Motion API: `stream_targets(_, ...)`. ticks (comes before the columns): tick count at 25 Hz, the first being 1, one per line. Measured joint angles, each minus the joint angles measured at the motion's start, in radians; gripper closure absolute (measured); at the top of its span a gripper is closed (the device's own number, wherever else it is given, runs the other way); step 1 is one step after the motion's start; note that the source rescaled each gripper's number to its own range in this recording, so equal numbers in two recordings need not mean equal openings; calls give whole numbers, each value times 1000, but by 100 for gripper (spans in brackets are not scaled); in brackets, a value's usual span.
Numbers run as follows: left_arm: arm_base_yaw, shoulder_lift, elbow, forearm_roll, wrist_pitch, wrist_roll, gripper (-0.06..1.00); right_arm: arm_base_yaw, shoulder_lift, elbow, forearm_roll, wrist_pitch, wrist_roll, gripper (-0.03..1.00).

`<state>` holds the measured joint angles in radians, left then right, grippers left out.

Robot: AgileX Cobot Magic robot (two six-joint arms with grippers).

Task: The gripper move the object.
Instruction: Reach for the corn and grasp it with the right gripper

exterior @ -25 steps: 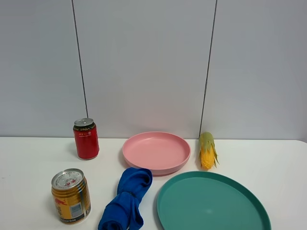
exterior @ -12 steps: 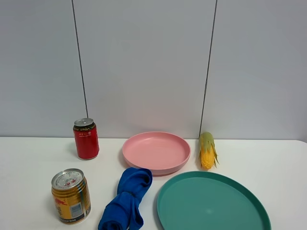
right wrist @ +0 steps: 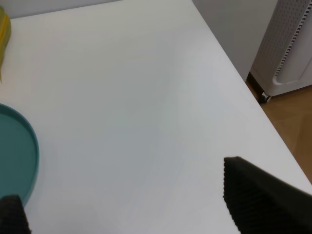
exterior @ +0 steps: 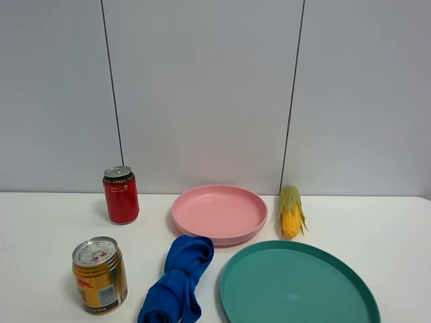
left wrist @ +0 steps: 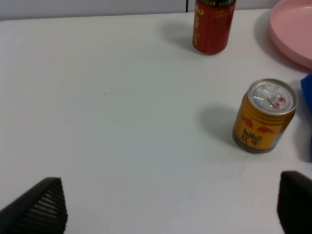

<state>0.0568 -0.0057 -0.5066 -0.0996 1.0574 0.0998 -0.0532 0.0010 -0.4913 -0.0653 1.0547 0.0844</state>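
On the white table stand a red can at the back left and a gold can at the front left. A crumpled blue cloth lies in front of a pink plate. A large teal plate is at the front right and a corn cob lies behind it. Neither gripper shows in the exterior high view. My left gripper is open and empty over bare table, short of the gold can and the red can. My right gripper is open and empty beside the teal plate.
The right wrist view shows the table's right edge, with a white appliance and wood floor beyond it. A grey panelled wall backs the table. The pink plate's rim and the corn's tip sit at the wrist views' borders.
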Motion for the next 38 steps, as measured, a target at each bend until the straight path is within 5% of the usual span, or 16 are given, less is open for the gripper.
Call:
stream_targets(14, 0, 0, 0, 0, 0, 0, -6, 0, 750, -611, 16, -65, -37, 18)
stream_targets(23, 0, 0, 0, 0, 0, 0, -6, 212, 1269, -652, -29, -205, 46, 12)
stream_targets(26, 0, 0, 0, 0, 0, 0, -6, 224, 1415, -652, -28, -306, 118, 1)
stream_targets(31, 0, 0, 0, 0, 0, 0, -6, 224, 1631, -689, -10, -432, 207, -3)
stream_targets(38, 0, 0, 0, 0, 0, 0, -6, 224, 1859, -856, 36, -452, 262, -3)
